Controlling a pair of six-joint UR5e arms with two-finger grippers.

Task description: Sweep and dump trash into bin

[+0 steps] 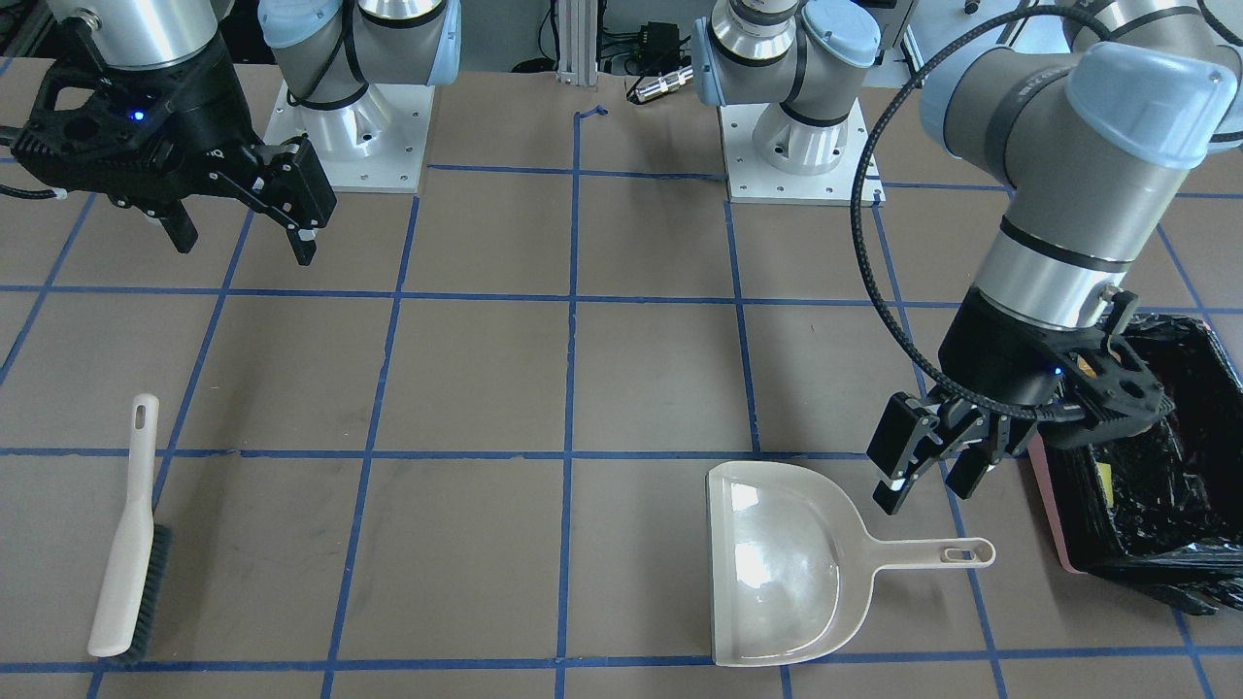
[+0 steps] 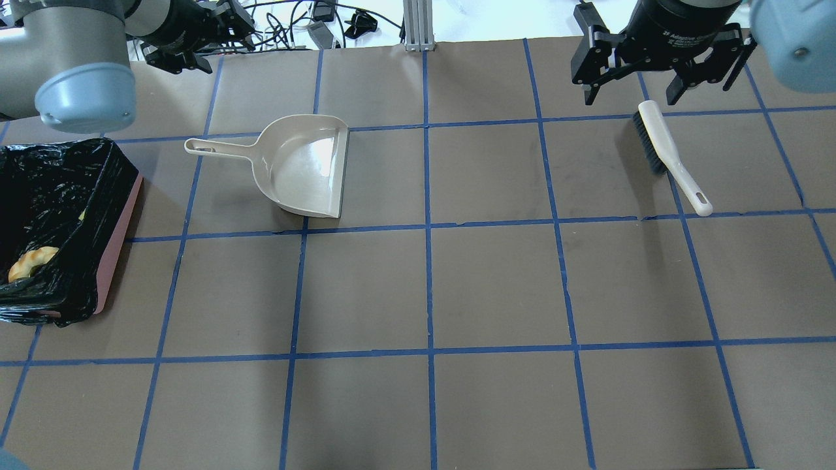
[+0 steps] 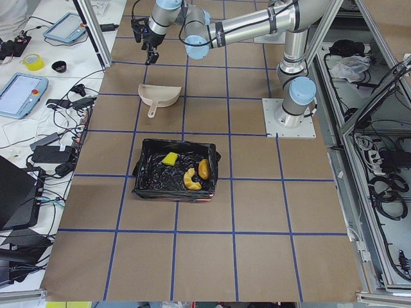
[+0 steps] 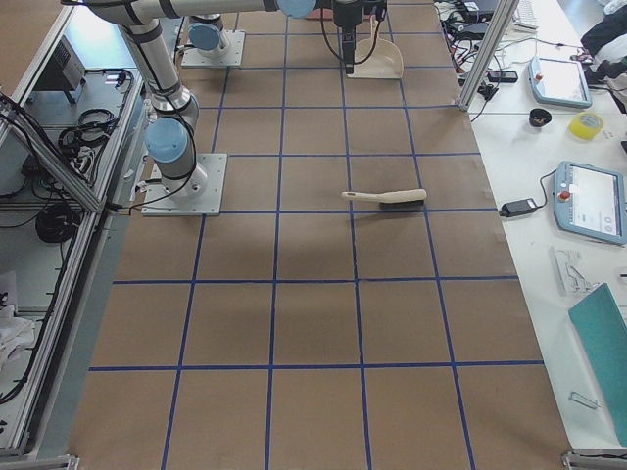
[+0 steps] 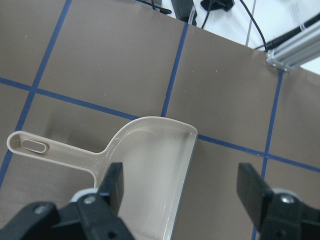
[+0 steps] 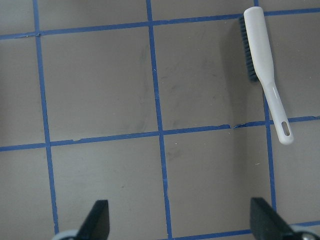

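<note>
Exterior left view gives the clearest look at the trash: a yellow sponge (image 3: 169, 158), a pale crescent slice (image 3: 190, 180) and a golden-brown lumpy piece (image 3: 203, 169) all lie inside the bin (image 3: 142, 186). The two rounded bits sit close together at one end and the sponge lies apart from them. The bin is a pink rectangular box lined with a glossy, crinkled black bag, and it stands on the brown, blue-taped desk (image 2: 496, 287) at the robot's left end.

Near the bin the beige dustpan (image 2: 304, 166) lies flat on the desk, its pan bare and its handle pointing towards the bin. The left pincer (image 1: 927, 493) hangs high above the pan, with its jaws spread and grasping nothing.

Well apart, on the robot's right, a white-handled brush (image 2: 669, 156) with dark bristles lies on the desk. The right pincer (image 2: 630, 98) hovers high up, to the dustpan side of the brush, likewise released and holding nothing.
</note>
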